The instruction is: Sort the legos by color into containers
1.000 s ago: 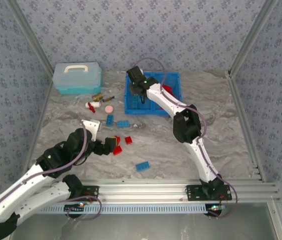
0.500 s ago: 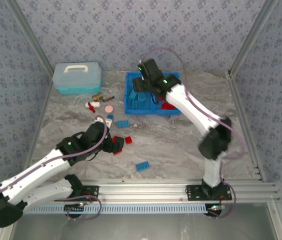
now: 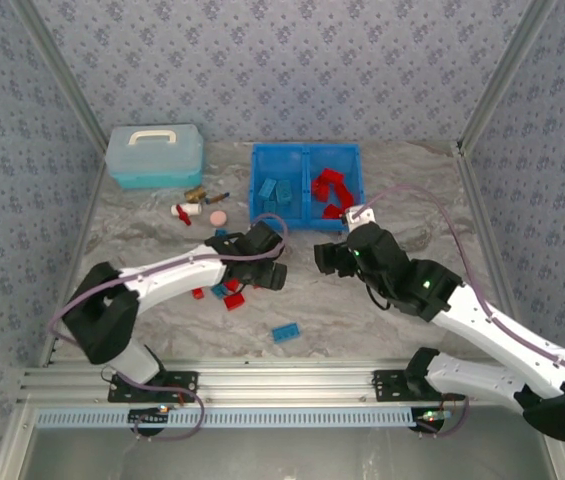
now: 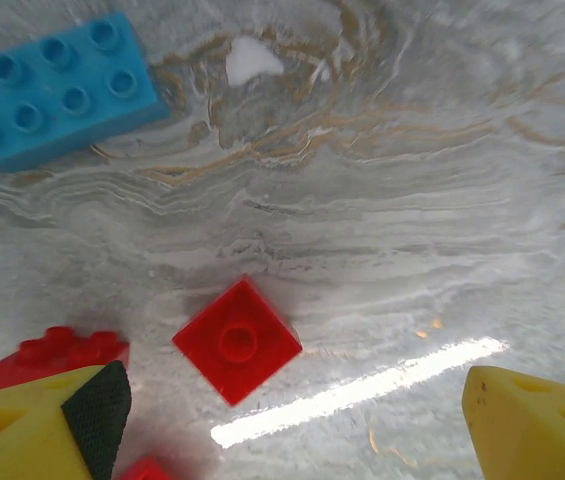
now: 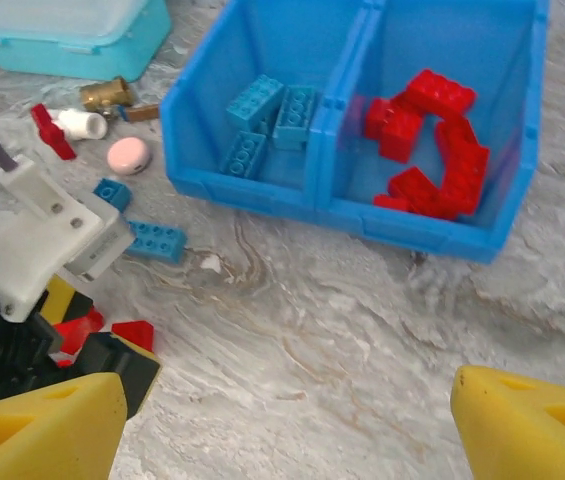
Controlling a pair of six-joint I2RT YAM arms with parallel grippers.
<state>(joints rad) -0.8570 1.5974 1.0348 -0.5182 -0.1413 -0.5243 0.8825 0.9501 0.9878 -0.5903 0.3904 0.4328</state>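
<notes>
Bin [image 5: 262,190] is sitting at the back edge of the surface [image 3: 382,300], roughly centre. Left compartment [image 5: 202,120] is holding the blue bricks [image 5: 267,125], lying loose against each other. Right compartment [image 5: 507,120] is holding the red bricks [image 5: 427,150], piled in a rough ring.

Other bricks are lying out on the surface. A lone blue brick [image 3: 285,332] is lying toward the near edge, left of centre. A small mixed cluster [image 3: 227,295] of red and blue ones is lying left of centre, just beside the left gripper [image 3: 267,268]. A small blue brick [image 5: 112,192] is sitting off the bin's front-left corner, near the pink disc [image 3: 219,216].

In the left wrist view, an eight-stud blue brick [image 4: 52,90] is lying flat, studs up. A single-stud red brick [image 4: 237,340] is sitting turned diamond-wise, apart from it. A second red brick [image 4: 57,355] is peeking out from behind the left finger [image 4: 22,430], too hidden to say whether they are touching.

Left gripper is hovering low over these bricks, jaws spread wide. Right gripper [image 3: 324,258] is hanging just in front of the bin, camera looking into both compartments. Its jaws are spread too, yellow fingers [image 5: 537,420] sitting at the bottom corners of its view. The two grippers are facing each other, near but apart.

A pale lidded box [image 3: 154,155] with a white handle is sitting in the back-left corner. Brass bits [image 3: 197,193] and a red-and-white piece [image 3: 182,212] are lying between it and the bin.
</notes>
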